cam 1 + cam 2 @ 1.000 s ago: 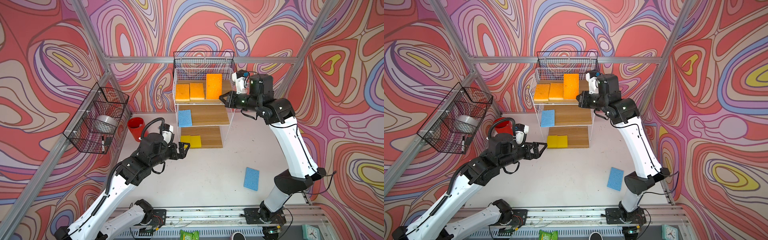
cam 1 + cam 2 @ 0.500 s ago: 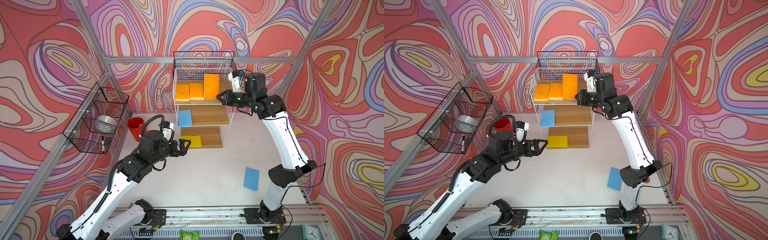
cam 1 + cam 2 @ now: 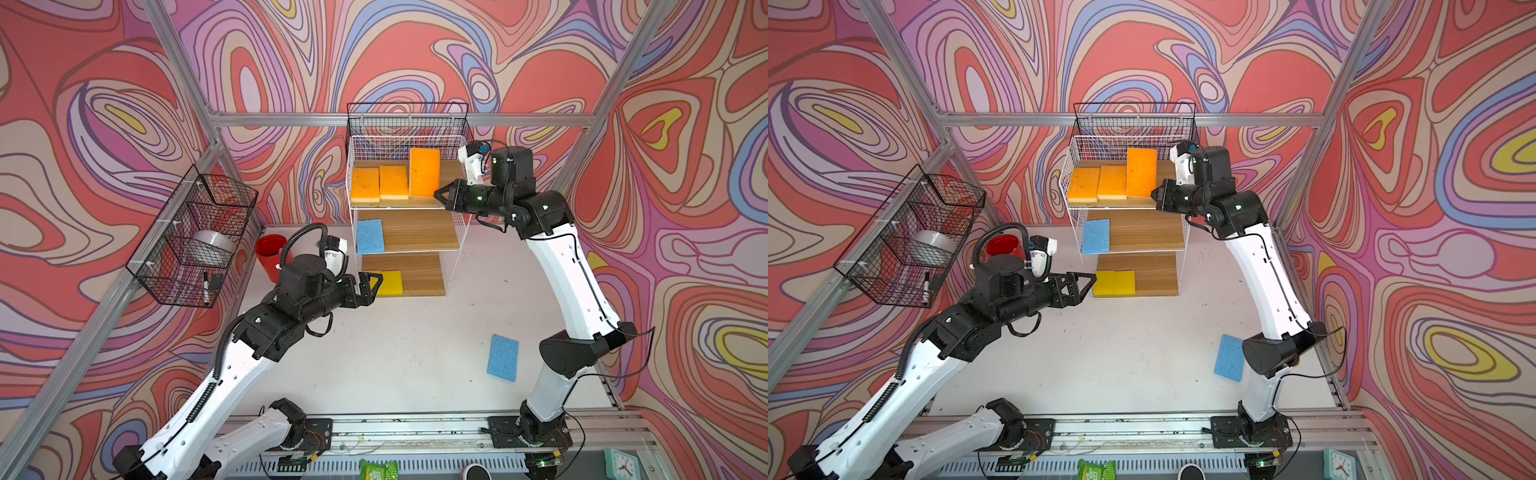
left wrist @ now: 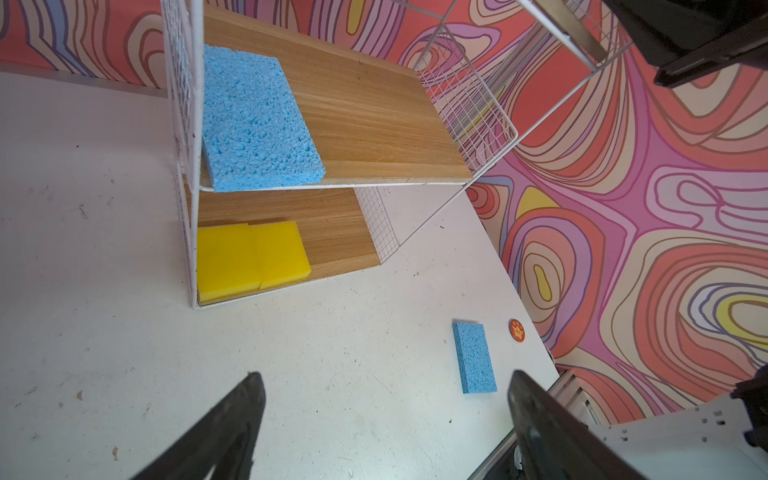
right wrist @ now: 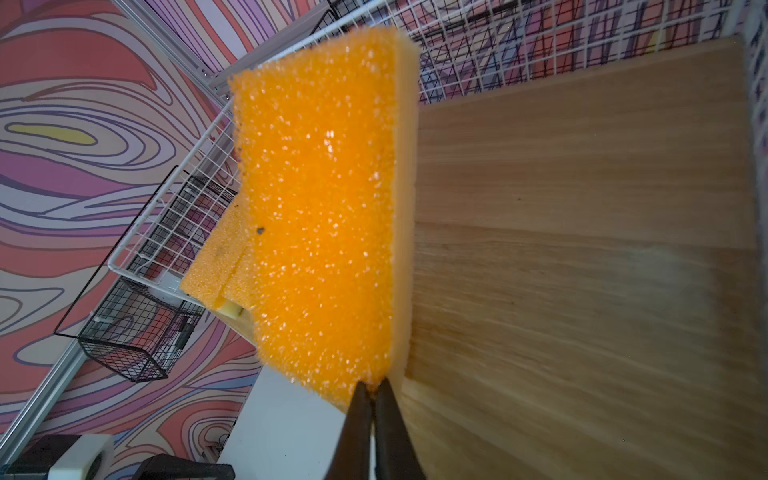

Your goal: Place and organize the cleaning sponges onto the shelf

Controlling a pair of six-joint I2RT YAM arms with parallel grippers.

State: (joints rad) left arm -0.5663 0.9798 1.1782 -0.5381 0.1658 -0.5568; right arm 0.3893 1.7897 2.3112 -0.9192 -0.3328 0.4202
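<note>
Top view shows three orange (image 3: 1112,181), two blue (image 3: 1095,236), two yellow sponges (image 3: 1124,282).

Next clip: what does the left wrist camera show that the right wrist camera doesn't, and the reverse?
Only the left wrist view: the open left pincer, a blue sponge on the middle board of the shelf, two yellow sponges on the bottom board, and a loose blue sponge on the table.
Only the right wrist view: the right pincer shut on a corner of the upright orange sponge at the top board, two flat orange sponges beyond it, and a black wire basket.
Both: the white wire shelf with wooden boards, and the swirled wall.
</note>
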